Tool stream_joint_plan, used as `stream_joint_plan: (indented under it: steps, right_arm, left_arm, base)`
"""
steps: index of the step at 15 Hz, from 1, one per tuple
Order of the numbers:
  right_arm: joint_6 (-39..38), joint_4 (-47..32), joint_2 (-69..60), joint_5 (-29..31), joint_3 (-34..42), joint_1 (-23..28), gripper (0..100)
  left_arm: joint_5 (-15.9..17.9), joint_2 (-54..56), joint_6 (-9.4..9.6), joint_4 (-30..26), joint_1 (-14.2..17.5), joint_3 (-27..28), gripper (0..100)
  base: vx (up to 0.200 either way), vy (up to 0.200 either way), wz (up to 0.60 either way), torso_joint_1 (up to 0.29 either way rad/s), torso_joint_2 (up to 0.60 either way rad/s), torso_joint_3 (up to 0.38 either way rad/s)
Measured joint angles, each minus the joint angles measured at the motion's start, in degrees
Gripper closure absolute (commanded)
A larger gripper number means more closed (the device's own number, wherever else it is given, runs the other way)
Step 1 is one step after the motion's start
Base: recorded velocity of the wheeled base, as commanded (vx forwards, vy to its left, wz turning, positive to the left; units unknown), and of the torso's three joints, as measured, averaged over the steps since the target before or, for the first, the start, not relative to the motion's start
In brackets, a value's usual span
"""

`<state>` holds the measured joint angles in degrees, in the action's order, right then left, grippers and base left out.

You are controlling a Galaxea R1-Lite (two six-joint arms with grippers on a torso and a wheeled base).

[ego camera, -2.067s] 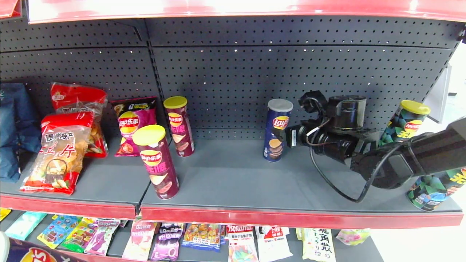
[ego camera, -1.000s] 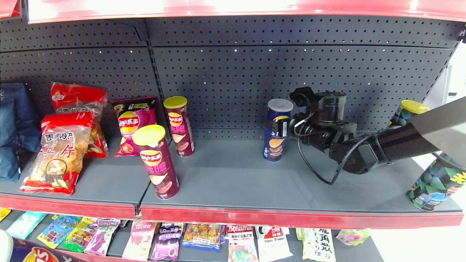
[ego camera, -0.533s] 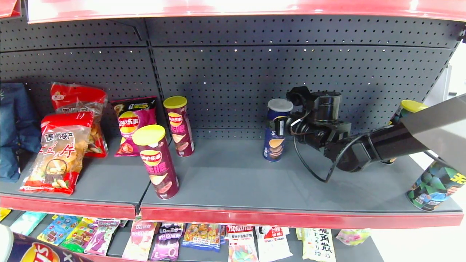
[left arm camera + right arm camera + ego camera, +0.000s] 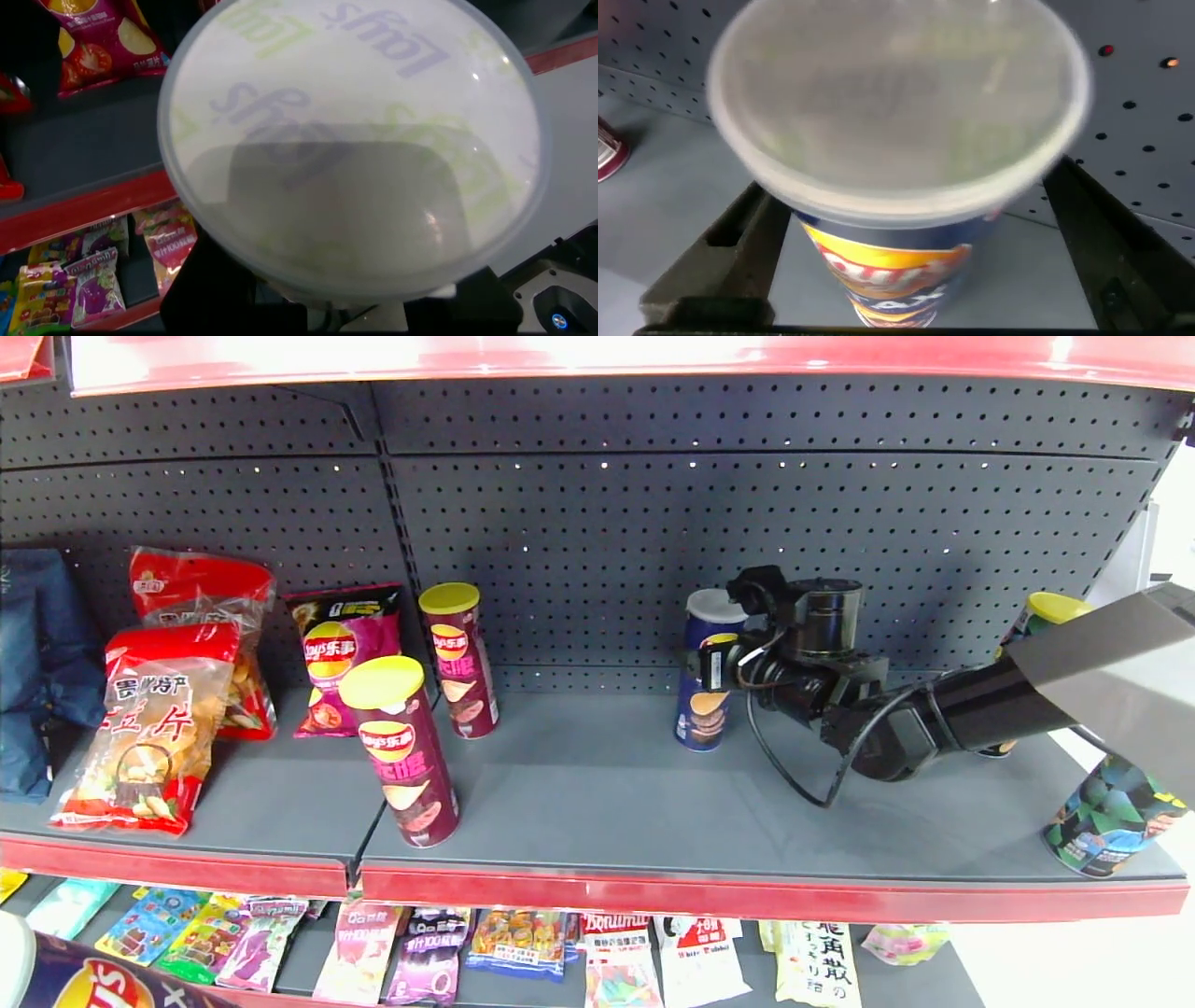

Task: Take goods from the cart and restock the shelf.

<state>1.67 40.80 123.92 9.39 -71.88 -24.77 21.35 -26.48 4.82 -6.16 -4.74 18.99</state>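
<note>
On the far middle of the grey metal shelf with a red front lip, the blue cylindrical crisp can with a pale plastic lid stands upright, close to the perforated back panel. The right gripper straddles it, fingers spread to either side; the right wrist view shows gaps between them and the can's wall. Two seconds ago that gripper hung just right of the can. The arm has since slid left, while the can has not shifted. At the near left corner a second blue can with a translucent white lid has edged further into view. It sits right before the left gripper, and that claw grips it.
</note>
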Motion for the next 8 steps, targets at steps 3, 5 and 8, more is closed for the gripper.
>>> stream_joint_plan:
  steps: [3, 5, 8]
  right_arm:
    - [0.0, 1.1, 0.5, 0.2, -0.1, -0.5, 100]
    - [0.1, 1.3, 0.6, 0.4, 0.0, -0.8, 100]
    - [0.2, 1.2, -0.6, 3.1, 1.3, -1.7, 100]
  left_arm:
    - [0.0, 0.0, 0.02, 0.0, 0.0, 0.0, 100]
    - [0.0, 0.1, 0.02, 0.0, 0.0, -0.2, 100]
    - [0.0, 0.3, -0.02, 0.0, 0.0, -0.3, 100]
  base:
    - [0.000, 0.000, 0.00, 0.000, 0.00, 0.000]
    - [0.000, 0.000, 0.00, 0.000, 0.00, 0.000]
    - [0.000, 0.000, 0.00, 0.000, 0.00, 0.000]
